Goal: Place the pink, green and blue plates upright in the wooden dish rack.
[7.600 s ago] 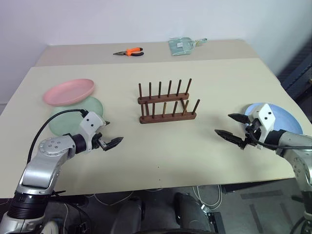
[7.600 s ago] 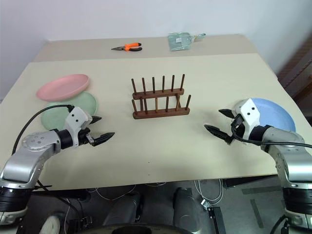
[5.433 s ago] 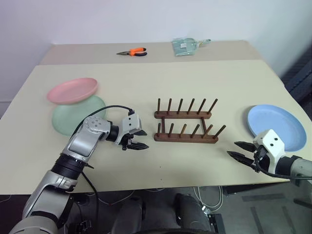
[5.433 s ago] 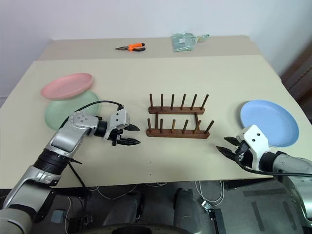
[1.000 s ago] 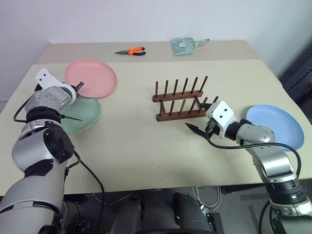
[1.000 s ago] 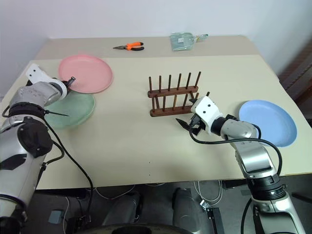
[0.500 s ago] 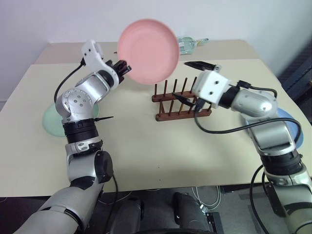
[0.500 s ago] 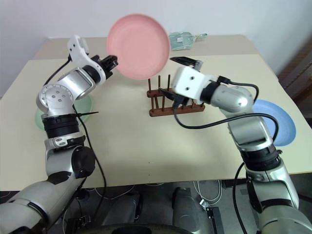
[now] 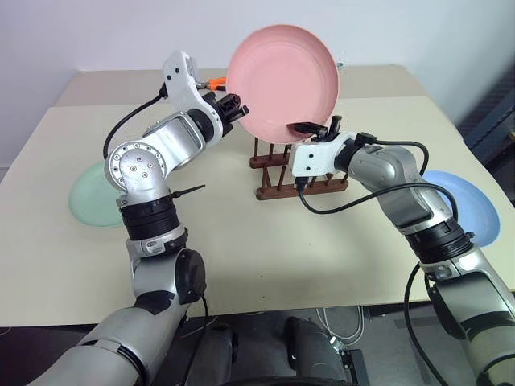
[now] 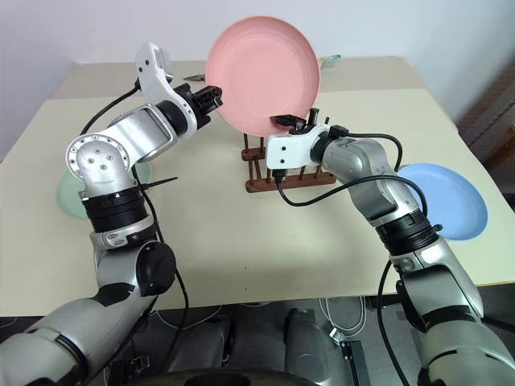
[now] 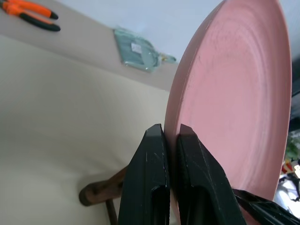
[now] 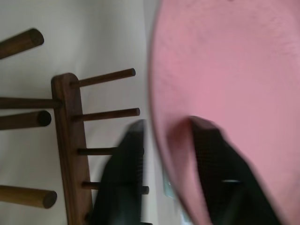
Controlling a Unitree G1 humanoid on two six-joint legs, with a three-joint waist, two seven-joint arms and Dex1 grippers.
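Pink plate [image 9: 282, 83] above rack [image 9: 299, 170]: L gripper [image 11: 169, 136] clamps rim, R gripper [image 12: 165, 129] straddles edge, grip unclear; L wrist cam shows pliers [image 11: 29, 14].

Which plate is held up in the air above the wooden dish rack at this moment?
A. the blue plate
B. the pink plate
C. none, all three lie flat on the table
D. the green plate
B: the pink plate stands raised over the wooden dish rack, its rim pinched by the left gripper, while the green plate and blue plate lie on the table.
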